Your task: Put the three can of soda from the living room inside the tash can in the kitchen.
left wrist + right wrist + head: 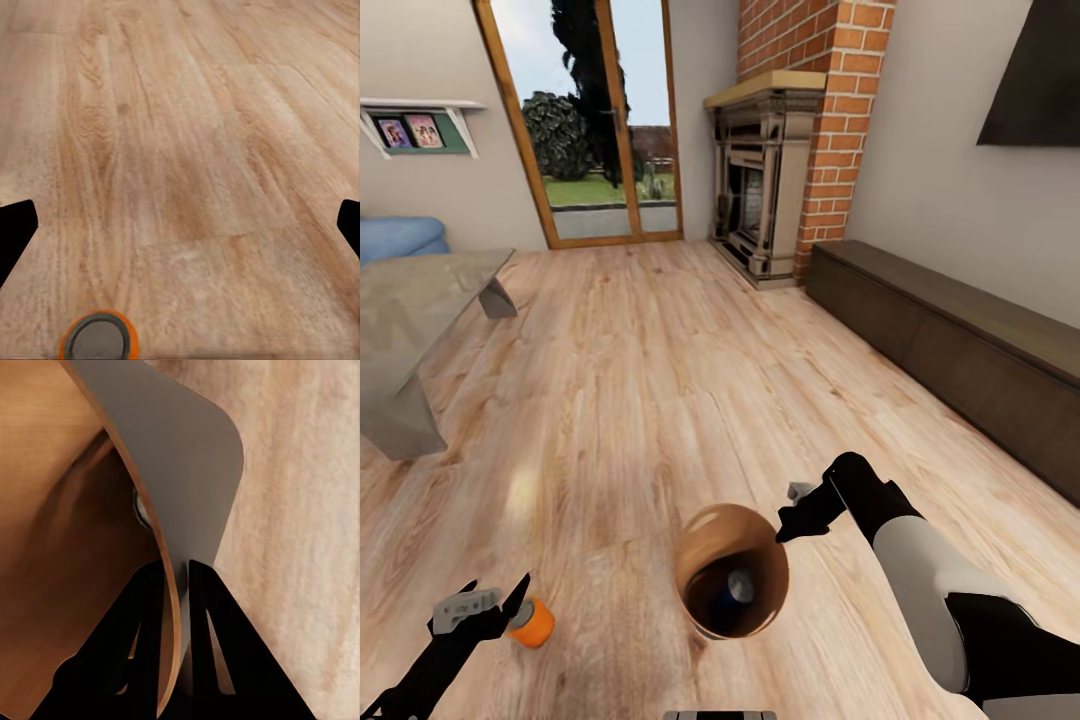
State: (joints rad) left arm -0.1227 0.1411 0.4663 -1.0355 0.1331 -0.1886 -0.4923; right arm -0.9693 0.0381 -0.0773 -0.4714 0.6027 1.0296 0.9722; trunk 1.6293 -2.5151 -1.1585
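Two grippers are at work over the wood floor (660, 380). The right gripper (792, 527) is pinched closed on the rim of the brown bin (705, 560), one finger (139, 630) inside the wall and one outside. A dark blue can (740, 587) lies inside the bin. The left gripper (488, 604) is spread wide with nothing in its grasp; an orange can (534, 622) with a grey top stands just beside its fingertips. Farther off are a grey low table (410, 310), a brick fireplace (770, 180) and a glass door (595, 120).

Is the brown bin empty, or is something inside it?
Not empty. Looking down into the trash can, held at its rim by the right gripper, a dark blue soda can lies at the bottom.
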